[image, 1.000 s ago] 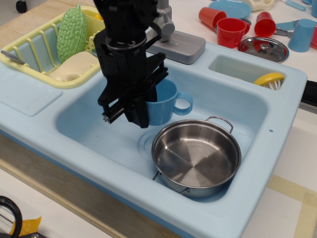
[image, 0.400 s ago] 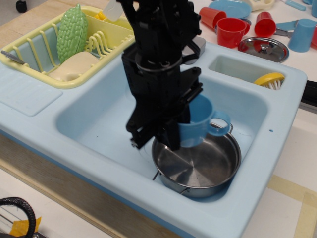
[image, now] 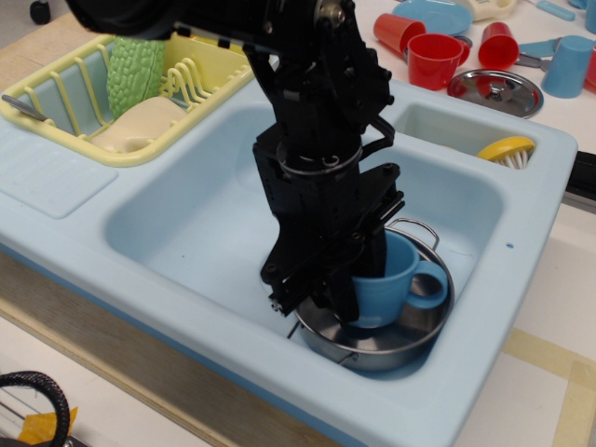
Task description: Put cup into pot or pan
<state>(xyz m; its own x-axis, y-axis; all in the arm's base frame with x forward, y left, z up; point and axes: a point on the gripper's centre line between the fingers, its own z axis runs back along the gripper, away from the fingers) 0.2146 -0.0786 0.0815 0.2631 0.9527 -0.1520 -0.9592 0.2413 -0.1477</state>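
Note:
The light blue cup [image: 386, 284] with its loop handle pointing right is upright inside the shiny steel pan [image: 410, 337], which sits at the front right of the blue sink [image: 177, 233]. My black gripper [image: 358, 279] reaches down from above and is shut on the cup's left rim. The arm hides the pan's left half. I cannot tell whether the cup's base touches the pan floor.
A yellow dish rack [image: 65, 93] with a green gourd [image: 133, 58] stands at the back left. Red cups [image: 433, 56], a handleless blue tumbler [image: 568, 65] and a steel lid [image: 496, 90] lie behind the sink. A yellow brush [image: 507, 149] sits in the small side compartment.
My gripper has carried the cup from the sink's middle rightward and down, from above the sink floor to inside the pan.

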